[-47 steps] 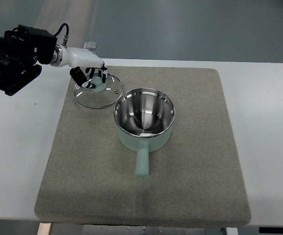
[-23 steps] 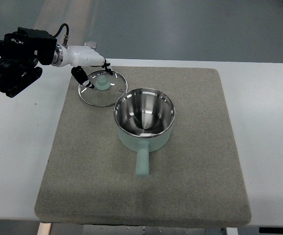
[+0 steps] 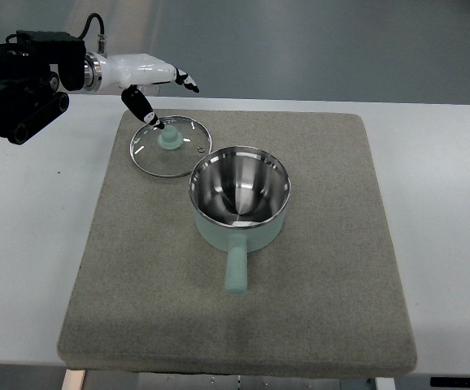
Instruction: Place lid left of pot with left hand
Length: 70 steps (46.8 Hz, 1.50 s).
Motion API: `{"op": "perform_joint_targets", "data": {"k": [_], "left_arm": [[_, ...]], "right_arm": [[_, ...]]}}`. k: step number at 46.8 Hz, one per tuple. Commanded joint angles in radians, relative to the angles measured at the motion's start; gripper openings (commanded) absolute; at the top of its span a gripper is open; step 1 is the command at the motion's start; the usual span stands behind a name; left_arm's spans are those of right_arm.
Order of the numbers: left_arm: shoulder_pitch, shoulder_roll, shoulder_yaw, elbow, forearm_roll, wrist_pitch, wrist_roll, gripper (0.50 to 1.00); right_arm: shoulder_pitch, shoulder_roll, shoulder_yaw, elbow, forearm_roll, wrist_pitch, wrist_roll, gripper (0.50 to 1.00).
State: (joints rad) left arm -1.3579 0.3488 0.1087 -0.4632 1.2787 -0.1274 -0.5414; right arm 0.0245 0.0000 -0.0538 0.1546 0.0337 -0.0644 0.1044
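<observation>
Glass lid [image 3: 170, 145]: lying flat on the mat in the upper left of the frame, its rim just beside the upper-left edge of the pot, mint knob up.
Mint-green saucepan [image 3: 239, 201]: sitting mid-frame, steel inside showing, its stub handle pointing toward the bottom of the frame.
Left hand [image 3: 158, 85]: white, in from the upper left, above the lid's far edge; fingers spread and holding nothing; one dark fingertip [image 3: 155, 122] points down just beside the knob, whether it touches I cannot tell.
Arm: black casing and cable at the far upper left.
Grey felt mat [image 3: 316, 276]: spread over the middle of the worktop, carrying lid and pot.
White worktop [image 3: 32, 244]: bare on both sides of the mat.
</observation>
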Motion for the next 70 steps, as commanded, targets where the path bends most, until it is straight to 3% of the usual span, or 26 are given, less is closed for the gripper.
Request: {"op": "perform_joint_targets", "data": {"k": [1, 12, 35, 39, 48, 53, 70], "left_arm": [[-0.001, -0.010, 0.000, 0.078, -0.122, 0.000, 0.000, 0.887], [0.016, -0.036, 0.003, 0.238, -0.502, -0.001, 0.000, 0.883], [0.135, -0.027, -0.073, 0.285, -1.309, -0.052, 0.000, 0.887], [0.172, -0.027, -0.132, 0.288, -1.342, -0.054, 0.000, 0.887], [0.256, -0.027, -0.351, 0.285, -1.343, -0.067, 0.000, 0.953], [0.295, -0.027, -0.452, 0.285, -1.343, -0.070, 0.000, 0.964], [0.316, -0.030, -0.465, 0.285, -1.343, -0.069, 0.000, 0.994]], "right_arm": [[0.000, 0.000, -0.001, 0.000, 0.000, 0.000, 0.000, 0.921], [0.000, 0.000, 0.000, 0.000, 0.000, 0.000, 0.000, 0.921], [0.000, 0.000, 0.000, 0.000, 0.000, 0.000, 0.000, 0.921], [0.000, 0.000, 0.000, -0.001, 0.000, 0.000, 0.000, 0.921], [0.000, 0.000, 0.000, 0.000, 0.000, 0.000, 0.000, 0.923], [0.000, 0.000, 0.000, -0.001, 0.000, 0.000, 0.000, 0.921], [0.000, 0.000, 0.000, -0.001, 0.000, 0.000, 0.000, 0.921]]}}
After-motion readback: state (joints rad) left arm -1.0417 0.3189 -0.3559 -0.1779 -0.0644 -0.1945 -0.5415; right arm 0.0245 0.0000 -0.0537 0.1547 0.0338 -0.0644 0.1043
